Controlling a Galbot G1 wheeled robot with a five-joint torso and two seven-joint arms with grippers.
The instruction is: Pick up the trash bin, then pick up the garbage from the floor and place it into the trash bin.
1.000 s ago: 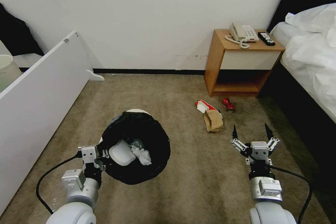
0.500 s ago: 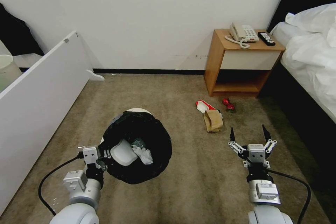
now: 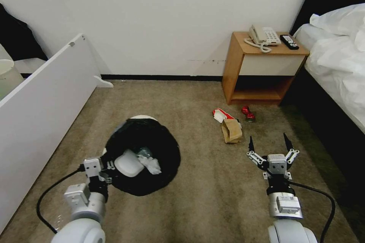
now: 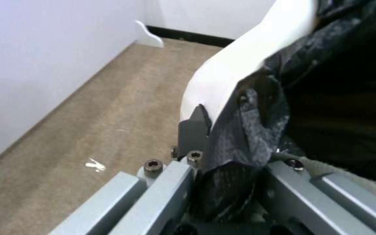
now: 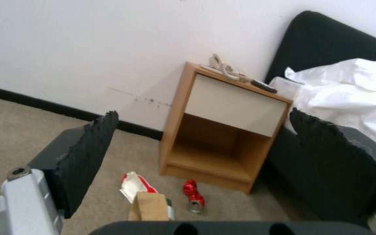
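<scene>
My left gripper [image 3: 110,167] is shut on the left rim of the trash bin [image 3: 142,155], a white bin [image 4: 236,65] lined with a black bag; the bin is held off the carpet. Inside it lie a white slipper [image 3: 128,163] and crumpled white paper [image 3: 151,164]. On the floor by the nightstand sits the garbage: a brown paper bag [image 3: 231,130] [image 5: 148,206], a red-white packet [image 3: 221,114] [image 5: 132,184] and a red can [image 3: 248,113] [image 5: 194,195]. My right gripper [image 3: 269,143] [image 5: 205,166] hovers open just right of and nearer than the paper bag.
A wooden nightstand [image 3: 262,68] with a phone and remote stands against the wall. A bed [image 3: 338,68] runs along the right. A white panel [image 3: 42,102] lies along the left, with a pale bucket [image 3: 7,76] behind it. Open carpet lies between the arms.
My left arm has moved the bin slightly left and farther away. My right gripper has shifted a little left and forward toward the paper bag, still open.
</scene>
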